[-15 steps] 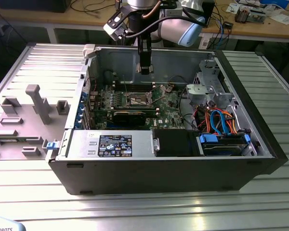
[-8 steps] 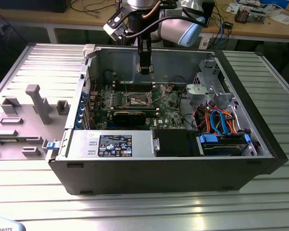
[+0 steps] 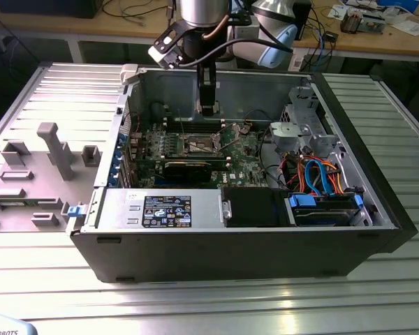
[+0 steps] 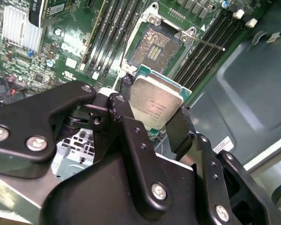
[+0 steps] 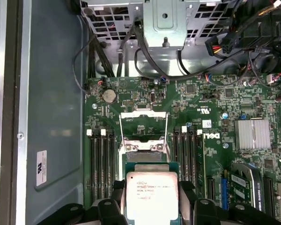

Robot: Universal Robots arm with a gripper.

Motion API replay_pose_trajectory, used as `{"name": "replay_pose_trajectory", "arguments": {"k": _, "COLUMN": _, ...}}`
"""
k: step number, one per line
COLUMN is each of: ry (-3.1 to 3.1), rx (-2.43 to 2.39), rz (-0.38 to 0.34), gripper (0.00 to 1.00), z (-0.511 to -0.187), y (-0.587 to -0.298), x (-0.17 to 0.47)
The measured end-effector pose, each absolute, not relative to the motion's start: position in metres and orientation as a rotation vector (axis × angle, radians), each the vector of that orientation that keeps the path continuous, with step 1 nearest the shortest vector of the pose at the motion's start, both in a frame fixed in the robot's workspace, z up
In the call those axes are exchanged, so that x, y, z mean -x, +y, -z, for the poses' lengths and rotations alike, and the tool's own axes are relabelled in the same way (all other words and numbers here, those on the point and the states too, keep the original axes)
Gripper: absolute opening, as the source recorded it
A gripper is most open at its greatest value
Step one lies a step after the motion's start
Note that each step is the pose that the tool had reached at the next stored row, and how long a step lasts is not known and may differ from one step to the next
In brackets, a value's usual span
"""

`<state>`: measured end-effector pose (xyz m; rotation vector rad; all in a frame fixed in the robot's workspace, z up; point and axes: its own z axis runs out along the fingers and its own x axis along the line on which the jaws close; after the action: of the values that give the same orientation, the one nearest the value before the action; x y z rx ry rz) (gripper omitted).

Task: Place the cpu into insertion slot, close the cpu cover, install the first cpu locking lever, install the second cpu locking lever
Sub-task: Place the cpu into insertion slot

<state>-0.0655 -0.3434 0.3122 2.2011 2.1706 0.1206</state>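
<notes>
Risk: the cpu (image 4: 155, 99) could land skewed or turned in the slot (image 4: 154, 47) and bend its contacts; it could also slip in the grip or catch on the lever (image 4: 207, 43) jutting beside the slot
Cause: a small tilt or offset at release, I judge; the hold is on two edges alone, and the memory slots (image 5: 102, 164) crowd both sides
Arm pose: reaches down from above into the open case (image 3: 230, 252) on the worktop (image 3: 209, 300); wrist roughly vertical, tool (image 3: 208, 106) pointing at the board (image 5: 253, 93)
Tool: fingers (image 4: 124, 115) clamped on opposite edges of the cpu; its metal top shows in both wrist views
Cpu: in the air, apart from the slot, not yet seated
Slot: open, contacts bare in the second wrist view; a silvery frame rims it in the first wrist view
</notes>
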Motion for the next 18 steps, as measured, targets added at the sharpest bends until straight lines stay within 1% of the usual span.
{"name": "replay_pose_trajectory", "arguments": {"k": 2, "ry": 2.181, "rx": -2.200, "rz": -0.131, "gripper": 0.54, "z": -0.3112, "y": -0.3434, "x": 0.0655}}
{"name": "replay_pose_trajectory", "arguments": {"k": 18, "ry": 2.183, "rx": -2.198, "rz": -0.131, "gripper": 0.54, "z": -0.3112, "y": -0.3435, "x": 0.0655}}
